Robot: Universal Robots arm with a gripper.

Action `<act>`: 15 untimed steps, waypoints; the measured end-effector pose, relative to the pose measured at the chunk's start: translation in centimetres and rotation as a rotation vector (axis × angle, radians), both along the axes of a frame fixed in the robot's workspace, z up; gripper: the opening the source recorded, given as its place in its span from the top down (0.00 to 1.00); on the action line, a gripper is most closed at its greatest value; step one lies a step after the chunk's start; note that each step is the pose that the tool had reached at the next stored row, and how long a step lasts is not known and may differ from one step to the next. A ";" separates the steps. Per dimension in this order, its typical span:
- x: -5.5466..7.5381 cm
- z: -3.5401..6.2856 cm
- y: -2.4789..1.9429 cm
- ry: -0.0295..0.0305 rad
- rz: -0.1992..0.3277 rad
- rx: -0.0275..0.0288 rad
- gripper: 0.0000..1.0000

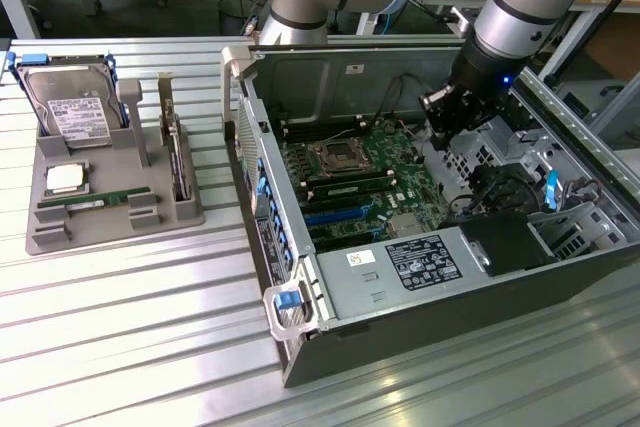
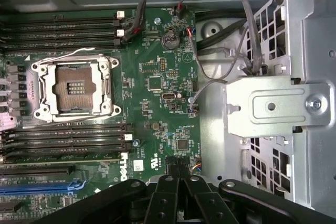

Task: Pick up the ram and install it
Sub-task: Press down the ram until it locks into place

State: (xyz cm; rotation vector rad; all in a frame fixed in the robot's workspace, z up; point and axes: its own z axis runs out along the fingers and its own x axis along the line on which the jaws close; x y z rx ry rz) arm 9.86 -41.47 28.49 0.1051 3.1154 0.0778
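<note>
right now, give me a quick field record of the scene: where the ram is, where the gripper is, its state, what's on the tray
ram: lying flat in the gray tray, at the exterior view's left, outside the case
gripper: above the motherboard inside the open computer case, shut, holding nothing
cpu socket: open, no chip in it
tray also holds: hard drive, processor chip, upright card

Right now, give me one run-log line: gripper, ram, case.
gripper: shut, empty, above motherboard inside open case | ram: lying in grey tray, untouched | CPU socket: empty
</note>
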 end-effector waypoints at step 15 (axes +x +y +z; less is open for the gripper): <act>0.0 -0.11 0.00 0.0000 -0.203 -0.0016 0.89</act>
